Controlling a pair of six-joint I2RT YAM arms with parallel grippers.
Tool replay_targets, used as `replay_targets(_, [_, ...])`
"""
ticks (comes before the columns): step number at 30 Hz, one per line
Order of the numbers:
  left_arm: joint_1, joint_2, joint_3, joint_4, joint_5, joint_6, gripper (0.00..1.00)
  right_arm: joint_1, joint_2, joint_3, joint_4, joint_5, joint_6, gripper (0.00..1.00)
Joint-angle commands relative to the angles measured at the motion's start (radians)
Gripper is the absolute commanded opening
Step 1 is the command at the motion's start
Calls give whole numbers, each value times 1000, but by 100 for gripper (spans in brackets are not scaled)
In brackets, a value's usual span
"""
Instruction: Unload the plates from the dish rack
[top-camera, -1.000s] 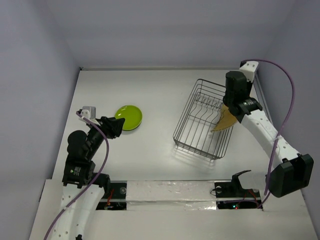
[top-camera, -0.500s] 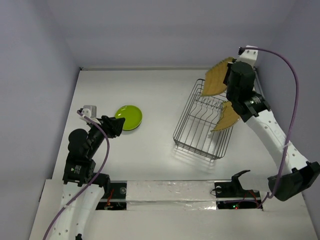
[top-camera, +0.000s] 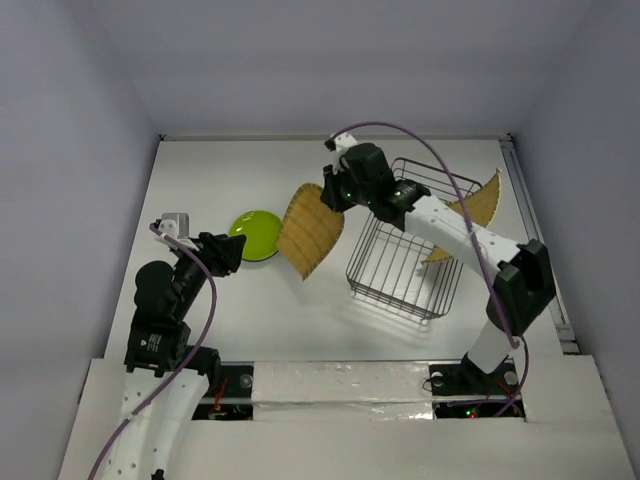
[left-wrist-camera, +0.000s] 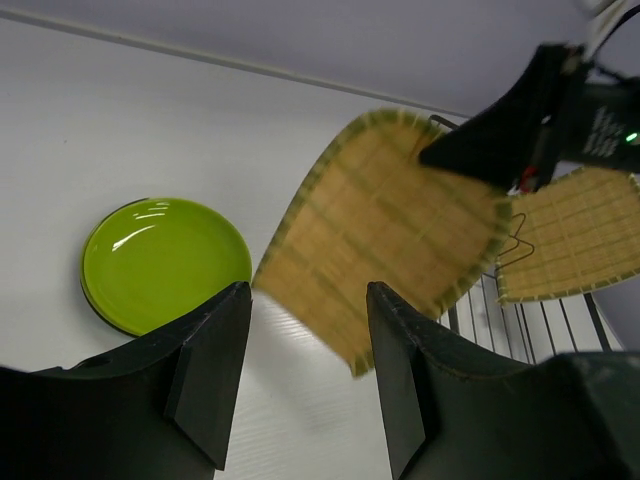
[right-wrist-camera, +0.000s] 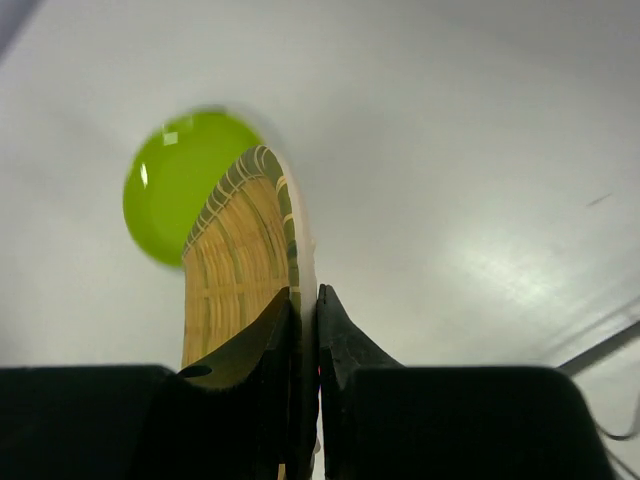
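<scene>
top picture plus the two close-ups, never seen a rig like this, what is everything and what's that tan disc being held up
These are two robot arms bolted to a white table. The wide picture looks down from above; the two close-ups come from a camera on each wrist. The right tool is pinching a woven plate by its edge, holding it up between the wire dish rack and a green plate that lies flat on the table. A second woven plate stands at the rack's right side. The left tool is open and holds nothing.
</scene>
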Motion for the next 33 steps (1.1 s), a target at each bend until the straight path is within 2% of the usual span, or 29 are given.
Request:
replay_targets(1, [-4, -8, 3, 27, -12, -7, 46, 5, -19, 56, 32, -163, -25, 0])
replay_targets(2, [-4, -7, 3, 28, -12, -6, 46, 5, -14, 50, 31, -215, -34, 0])
replay_targets(6, [-4, -5, 3, 27, -12, -7, 46, 15, 16, 24, -27, -257, -79, 0])
replay_targets(10, [-4, -2, 3, 27, -9, -7, 46, 15, 18, -60, -86, -116, -107, 0])
replay_targets(14, [-4, 5, 3, 28, -9, -7, 46, 1, -57, -163, -90, 16, -107, 0])
replay_targets(21, [-4, -1, 3, 27, -10, -7, 46, -54, -195, -257, -129, 93, -134, 0])
replay_targets(25, [-4, 1, 3, 29, -12, -7, 46, -67, -250, -251, -191, 145, -148, 0])
replay_targets(28, [-4, -2, 3, 27, -12, -7, 46, -67, -271, -248, -144, 7, -137, 0])
replay_targets(29, [-4, -1, 3, 28, -12, -9, 46, -67, -260, -243, -115, -84, -116, 0])
replay_targets(33, [-4, -2, 3, 27, -17, -9, 46, -67, -165, -222, -8, -261, -61, 0])
